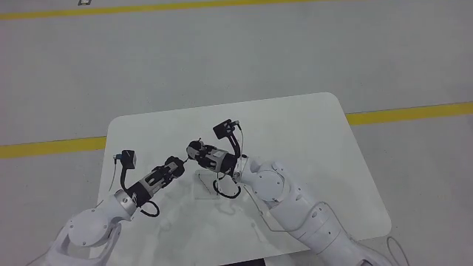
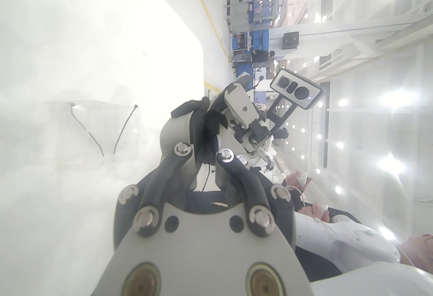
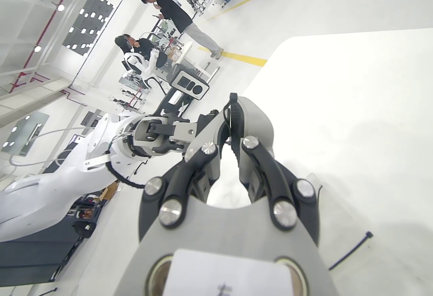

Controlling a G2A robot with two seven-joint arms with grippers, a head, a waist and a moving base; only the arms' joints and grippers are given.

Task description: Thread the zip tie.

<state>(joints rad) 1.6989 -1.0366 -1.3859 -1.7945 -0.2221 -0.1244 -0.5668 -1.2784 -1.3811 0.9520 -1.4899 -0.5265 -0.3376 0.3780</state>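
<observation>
A thin black zip tie [image 3: 232, 97] stands between the fingers of my right gripper [image 3: 230, 128], which is shut on it, the tie's head poking out past the tips. Over the middle of the white table [image 1: 295, 129] my right gripper [image 1: 195, 150] meets my left gripper [image 1: 177, 167] tip to tip. In the left wrist view my left gripper [image 2: 203, 138] has its fingers drawn together right against the right gripper's black pads. What lies between the left fingers is hidden.
A clear tray [image 2: 101, 103] lies flat on the table just beside the grippers, with two spare black zip ties [image 2: 126, 123] in it. The same clear tray [image 1: 211, 190] sits below the arms. The far and right parts of the table are bare.
</observation>
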